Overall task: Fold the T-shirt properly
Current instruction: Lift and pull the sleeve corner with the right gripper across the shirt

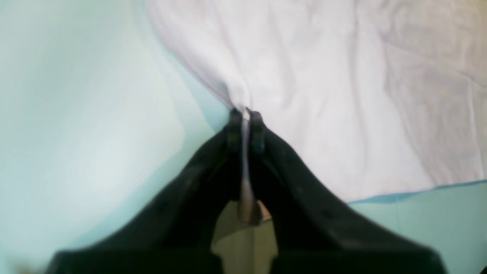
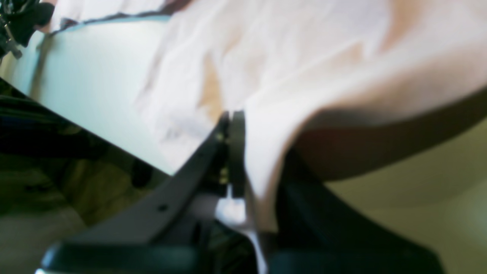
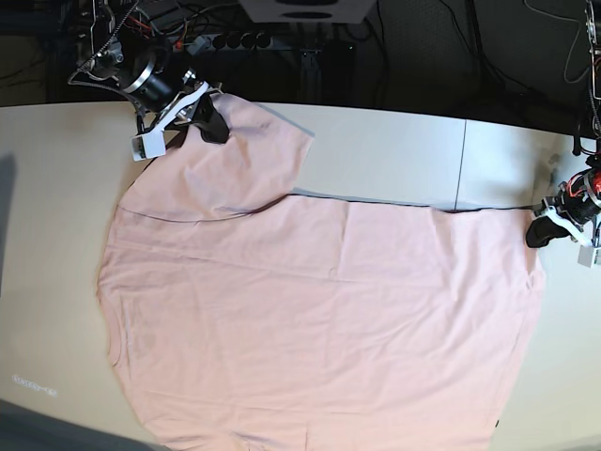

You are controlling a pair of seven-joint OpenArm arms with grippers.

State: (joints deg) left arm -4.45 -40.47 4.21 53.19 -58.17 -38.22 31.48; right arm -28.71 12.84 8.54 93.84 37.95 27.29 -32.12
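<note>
Black jaws of the left gripper (image 1: 245, 114) are clenched on a thin pinch of the T-shirt (image 3: 319, 319), the pale pink cotton drawn up into a small peak where the tips meet; in the base view this gripper (image 3: 543, 230) sits at the right edge of the garment, at the far corner of the hem side, a good place to carry that edge over in a fold. The right gripper (image 2: 231, 125) also grips cloth, fabric draping off one side of its closed tips; from the base view it (image 3: 202, 108) holds the far left sleeve, lifted well clear of the surface (image 3: 394, 150).

Between the two grips the T-shirt lies spread flat and plain side up across the pale surface, neck end to the left, hem to the right, its near edge running out of the picture. Holding both far points probably lets the arms draw the far edge towards the near side together, keeping the fold line straight. Wrinkles near the right side suggest slack that could bunch.
</note>
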